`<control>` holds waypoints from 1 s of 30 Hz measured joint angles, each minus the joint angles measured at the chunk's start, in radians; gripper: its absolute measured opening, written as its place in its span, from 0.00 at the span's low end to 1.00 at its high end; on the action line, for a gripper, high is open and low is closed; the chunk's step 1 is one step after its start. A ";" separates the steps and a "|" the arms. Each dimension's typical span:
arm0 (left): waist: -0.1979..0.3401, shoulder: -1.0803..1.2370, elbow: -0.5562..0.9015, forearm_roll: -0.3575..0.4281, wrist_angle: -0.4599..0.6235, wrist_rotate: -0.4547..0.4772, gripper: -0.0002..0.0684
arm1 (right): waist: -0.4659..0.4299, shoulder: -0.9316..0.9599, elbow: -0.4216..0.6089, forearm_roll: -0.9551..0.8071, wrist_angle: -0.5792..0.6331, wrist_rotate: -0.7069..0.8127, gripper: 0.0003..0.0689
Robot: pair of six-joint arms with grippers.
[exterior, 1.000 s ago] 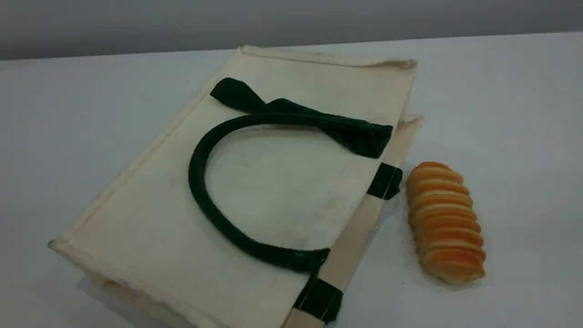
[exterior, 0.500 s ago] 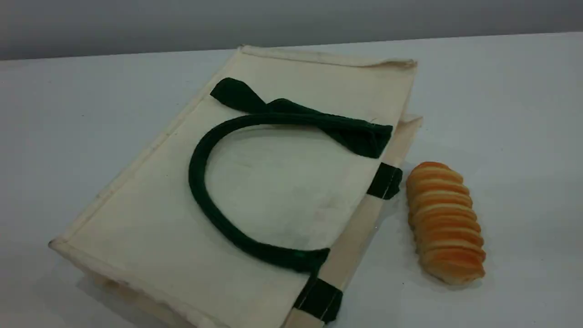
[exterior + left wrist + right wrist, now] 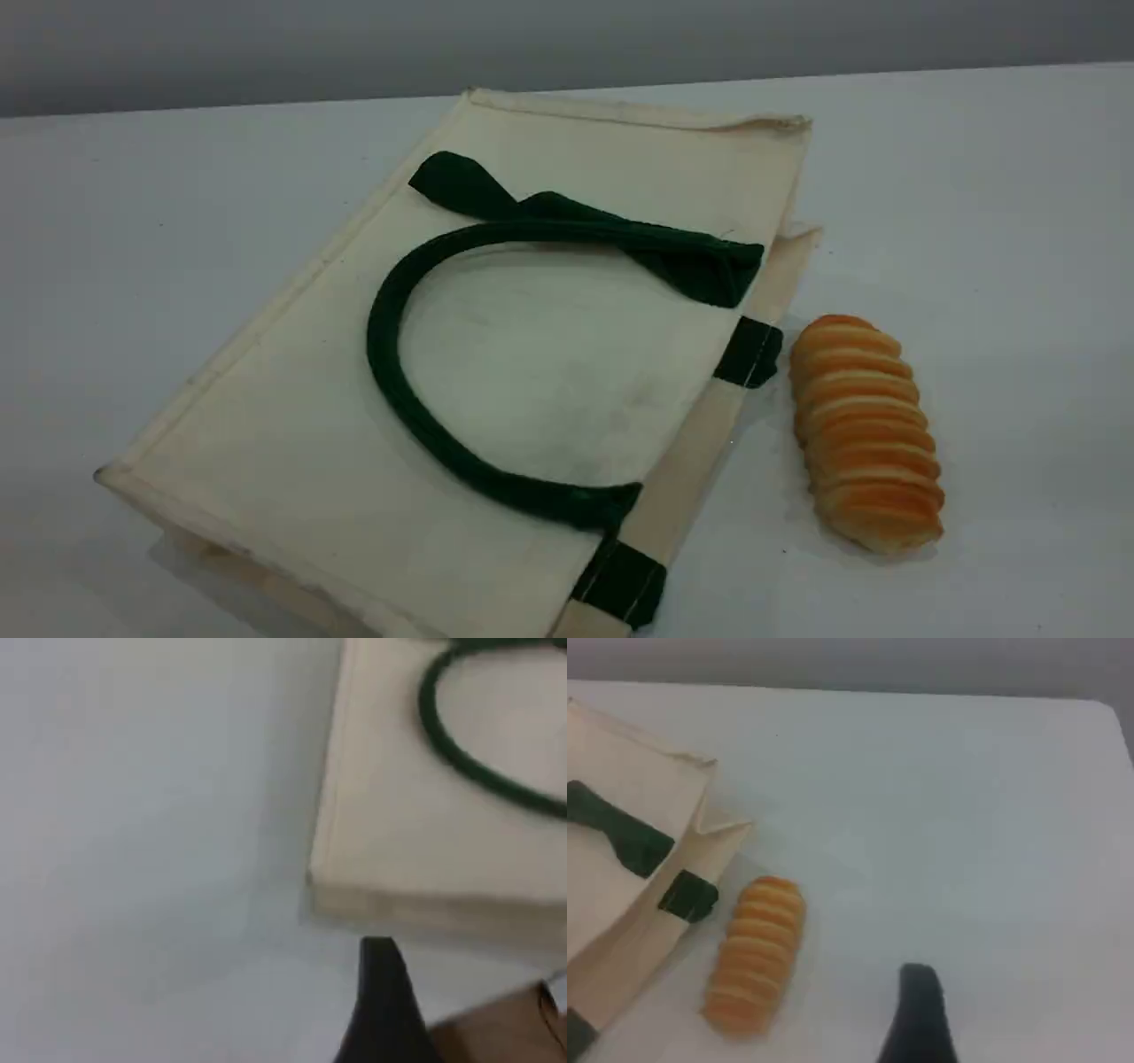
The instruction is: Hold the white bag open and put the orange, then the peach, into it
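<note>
The white bag (image 3: 532,381) lies flat and closed on the table, its dark green handle (image 3: 390,372) looped over its top face. Its folded end (image 3: 425,833) fills the upper right of the left wrist view, and its mouth edge with green tabs (image 3: 620,859) shows at the left of the right wrist view. One dark fingertip (image 3: 381,992) of the left gripper hovers just off the bag's end, with nothing on it. One fingertip (image 3: 917,1010) of the right gripper hangs over bare table right of the bag, also with nothing on it. The orange and the peach are out of view.
A ridged orange-tan bread loaf (image 3: 864,434) lies right of the bag's mouth, also seen as the bread loaf (image 3: 753,952) in the right wrist view. The white table (image 3: 1019,221) ends at a grey wall behind. A brown strip (image 3: 505,1028) shows beyond the table edge.
</note>
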 joint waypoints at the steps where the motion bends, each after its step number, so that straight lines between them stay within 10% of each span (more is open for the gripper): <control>1: 0.000 0.000 0.003 0.000 -0.014 0.000 0.63 | 0.000 0.000 0.000 0.000 0.001 0.000 0.73; 11: 0.000 0.000 0.046 -0.002 -0.046 -0.006 0.63 | -0.009 -0.012 -0.001 0.001 0.002 0.000 0.73; 25: 0.002 0.000 0.045 -0.005 -0.043 -0.006 0.63 | -0.239 -0.044 -0.005 0.021 0.007 0.000 0.73; 30: 0.088 0.000 0.045 -0.005 -0.043 -0.004 0.63 | -0.238 -0.043 -0.005 0.021 0.007 0.000 0.72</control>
